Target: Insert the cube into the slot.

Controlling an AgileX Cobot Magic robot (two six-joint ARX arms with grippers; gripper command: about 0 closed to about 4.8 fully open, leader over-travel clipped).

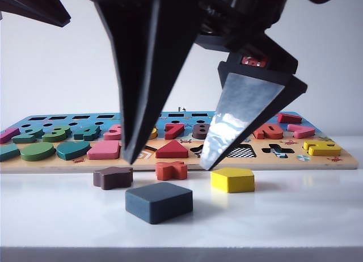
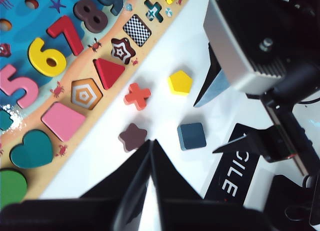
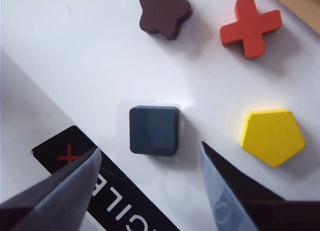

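Observation:
The cube, a flat navy-grey square block, lies on the white table in front of the puzzle board. My right gripper hangs just above it, open, one finger on each side and neither touching it. The slot, a square recess with a checkered floor, is in the board's front row behind the cube and to the right, and nothing lies in it. My left gripper is shut and holds nothing; it hovers high up, well off to one side of the cube.
A brown star, an orange cross and a yellow pentagon lie loose between the cube and the wooden board. A black lettered strip lies past the front edge of the white table. The board holds numbers and shapes.

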